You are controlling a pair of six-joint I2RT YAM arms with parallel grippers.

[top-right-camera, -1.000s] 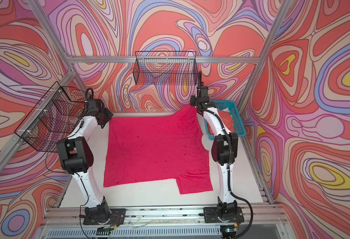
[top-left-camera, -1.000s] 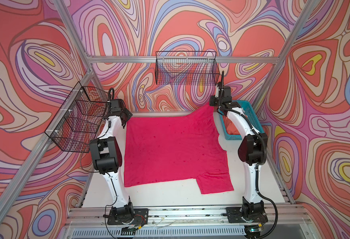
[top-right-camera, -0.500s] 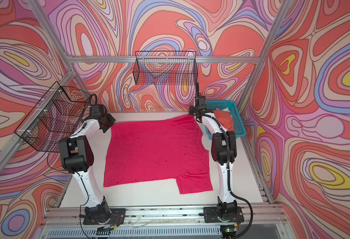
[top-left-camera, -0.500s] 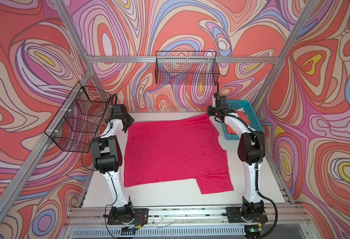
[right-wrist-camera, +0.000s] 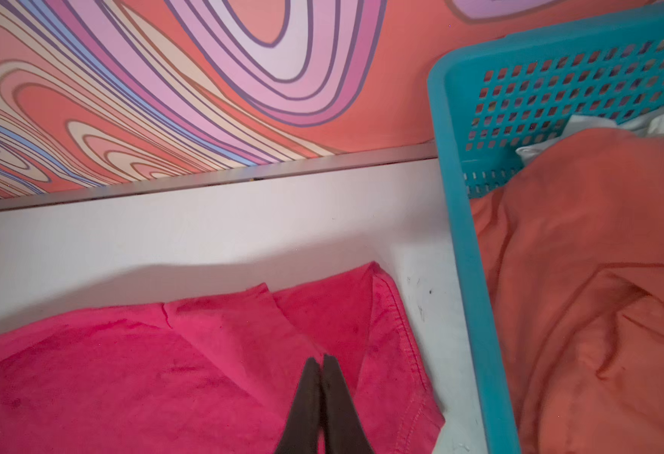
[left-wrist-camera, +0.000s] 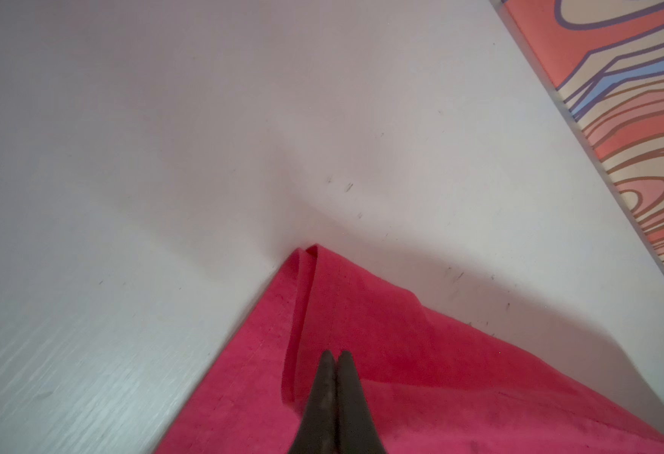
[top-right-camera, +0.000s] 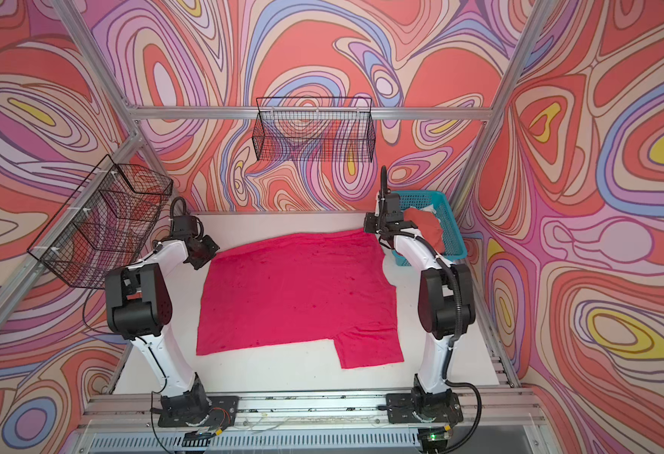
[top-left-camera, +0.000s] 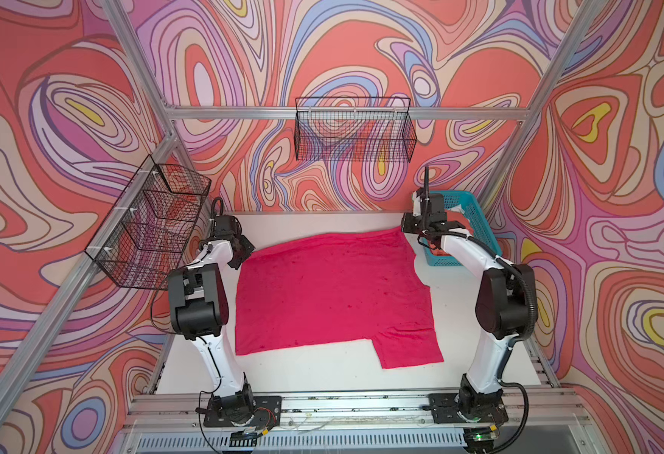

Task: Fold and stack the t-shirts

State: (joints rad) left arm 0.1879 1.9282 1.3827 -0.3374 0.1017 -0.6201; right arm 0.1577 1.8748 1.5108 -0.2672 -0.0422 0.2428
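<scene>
The magenta t-shirt (top-left-camera: 330,298) lies spread flat on the white worktop (top-left-camera: 322,377). Its long axis runs from left to right across the worktop, and one sleeve (top-left-camera: 409,350) juts out at the near right.

The left pincer (left-wrist-camera: 336,363) sits at the far-left corner of the cloth and the right pincer (right-wrist-camera: 322,367) at the far-right corner. Each has its fingers pressed together. In both wrist views a ridge of fabric runs up into the tips, so each looks clamped on its corner.

From both pincers the whole body of the shirt lies toward the bases, so a fold would likely carry the far edge across that axis onto the near edge.

The coral-orange t-shirt (top-right-camera: 424,230) sits bunched in the teal mesh basket (right-wrist-camera: 460,196), just beside the right pincer, so the right arm is the nearer one to it.
</scene>
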